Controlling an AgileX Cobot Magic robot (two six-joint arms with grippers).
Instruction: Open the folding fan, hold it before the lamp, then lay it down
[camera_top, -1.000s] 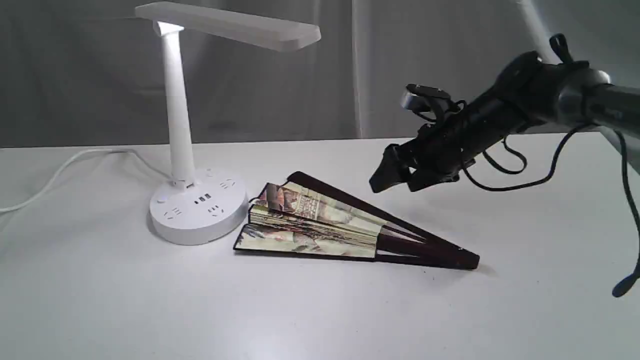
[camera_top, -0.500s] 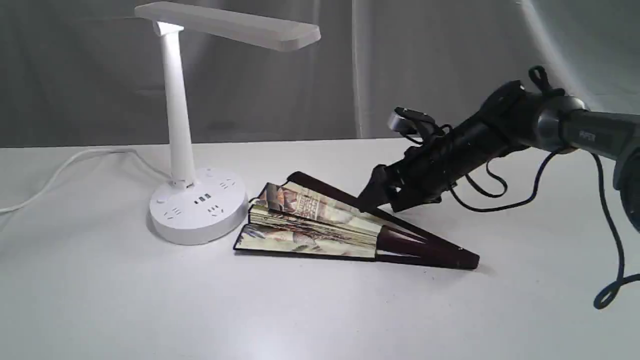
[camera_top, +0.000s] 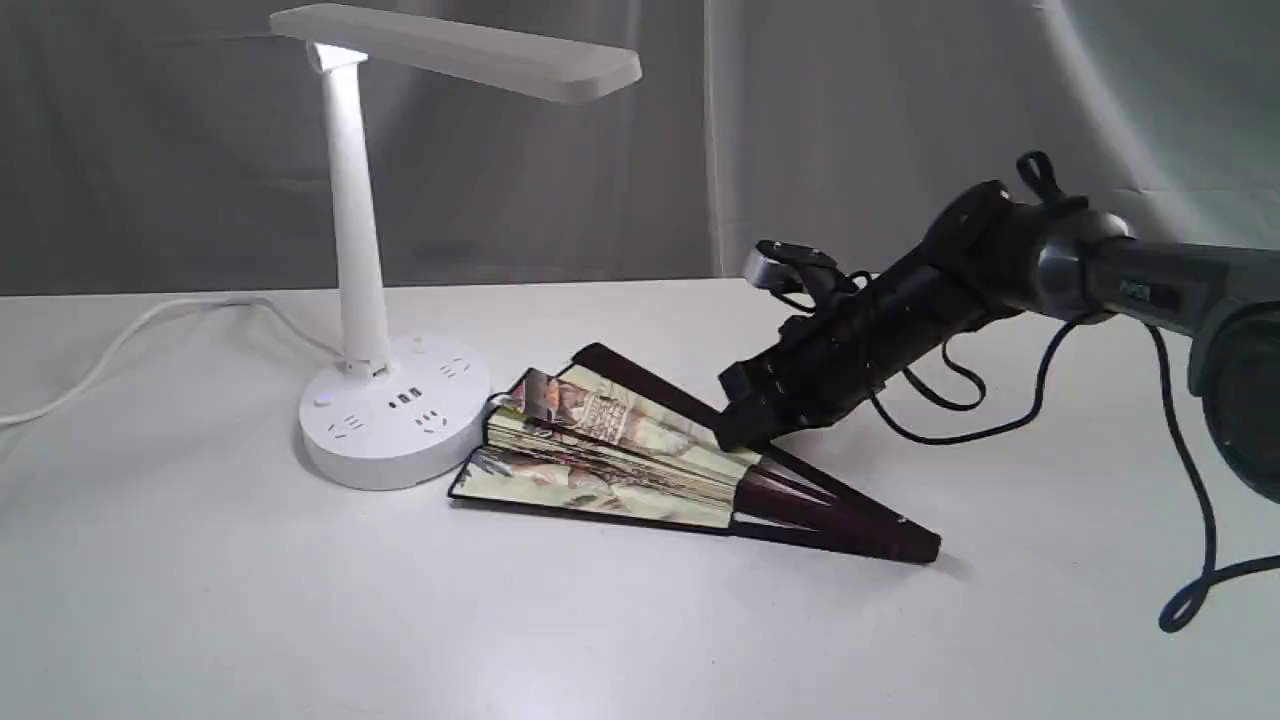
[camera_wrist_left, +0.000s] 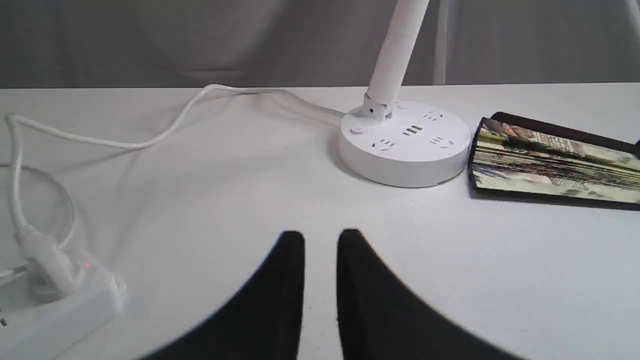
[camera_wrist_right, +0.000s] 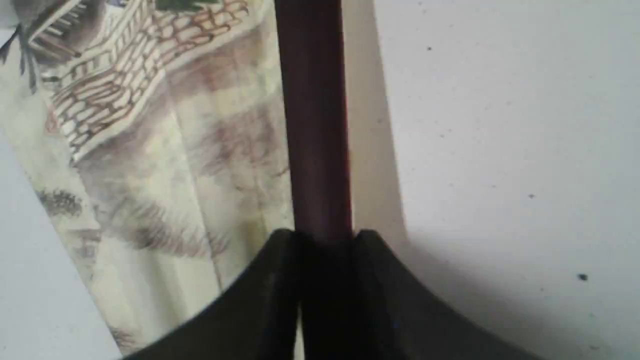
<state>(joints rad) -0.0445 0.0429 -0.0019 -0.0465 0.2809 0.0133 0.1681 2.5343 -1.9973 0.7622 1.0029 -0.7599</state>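
The folding fan (camera_top: 600, 450) lies partly spread on the white table, its leaf end touching the round base of the lamp (camera_top: 395, 410). The lamp's stem rises to a flat bar head over the fan. My right gripper (camera_top: 735, 430) has come down onto the fan's far dark maroon guard rib; in the right wrist view the rib (camera_wrist_right: 312, 125) runs between the fingertips of that gripper (camera_wrist_right: 322, 237), which is shut on it. My left gripper (camera_wrist_left: 321, 237) hovers over bare table, slightly open and holding nothing, short of the lamp base (camera_wrist_left: 405, 142) and the fan (camera_wrist_left: 550, 160).
The lamp's white cord (camera_top: 130, 330) trails left across the table to a white power strip (camera_wrist_left: 60, 305). A black cable (camera_top: 1190, 590) hangs from the right arm onto the table. Grey curtain stands behind.
The right arm dropped from above the fan onto its far rib and closed there. The fan slid slightly leftward toward the lamp base.
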